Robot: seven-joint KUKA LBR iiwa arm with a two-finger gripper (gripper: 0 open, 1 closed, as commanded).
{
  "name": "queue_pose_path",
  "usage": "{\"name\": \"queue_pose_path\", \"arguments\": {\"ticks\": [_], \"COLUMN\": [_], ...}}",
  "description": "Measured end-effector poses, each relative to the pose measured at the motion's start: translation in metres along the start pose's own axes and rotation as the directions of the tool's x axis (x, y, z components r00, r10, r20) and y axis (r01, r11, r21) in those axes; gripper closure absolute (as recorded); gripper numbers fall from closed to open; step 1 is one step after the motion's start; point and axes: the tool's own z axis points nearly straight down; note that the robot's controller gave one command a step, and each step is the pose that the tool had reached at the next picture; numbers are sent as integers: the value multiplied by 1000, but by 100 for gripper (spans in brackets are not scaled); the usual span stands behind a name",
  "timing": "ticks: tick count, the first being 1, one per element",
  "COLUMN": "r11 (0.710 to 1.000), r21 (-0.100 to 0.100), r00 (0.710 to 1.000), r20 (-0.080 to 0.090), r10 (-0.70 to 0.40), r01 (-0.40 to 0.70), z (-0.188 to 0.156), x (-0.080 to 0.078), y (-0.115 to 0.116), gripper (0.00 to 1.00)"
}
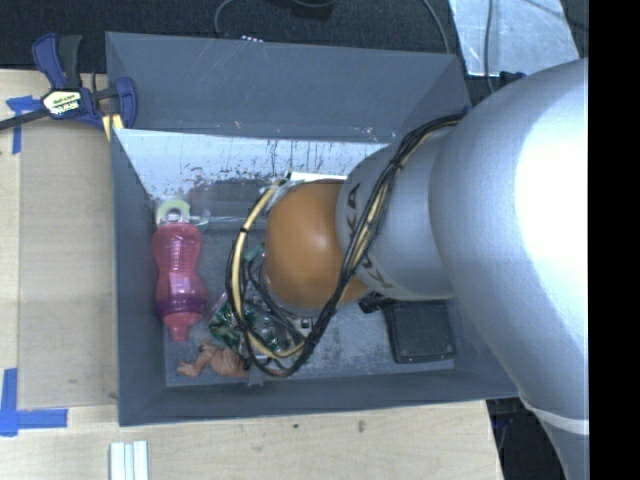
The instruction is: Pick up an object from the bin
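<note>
Where the tool (256, 336) sits low over the middle of the floor of the grey metal bin (300, 88), its state, apart or together, cannot be told.

Nearest item: small orange-brown moulded toy figure (210, 362), lying flat just beside the tool. Probably light, knobbly, somewhat rubbery. Take hold across the torso.

Adjacent: pink ribbed plastic bottle (178, 273), lying on its side, smooth and rounded, likely slippery.

Well apart: black flat rectangular pad (420, 330), matt.
</note>
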Motion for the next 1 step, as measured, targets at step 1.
{"name": "queue_pose_path", "arguments": {"ticks": [1], "r11": [1000], "r21": [0], "r00": [1000], "r20": [1], "r10": [0], "r01": [0], "z": [-1], "x": [0], "y": [0], "gripper": [100]}}
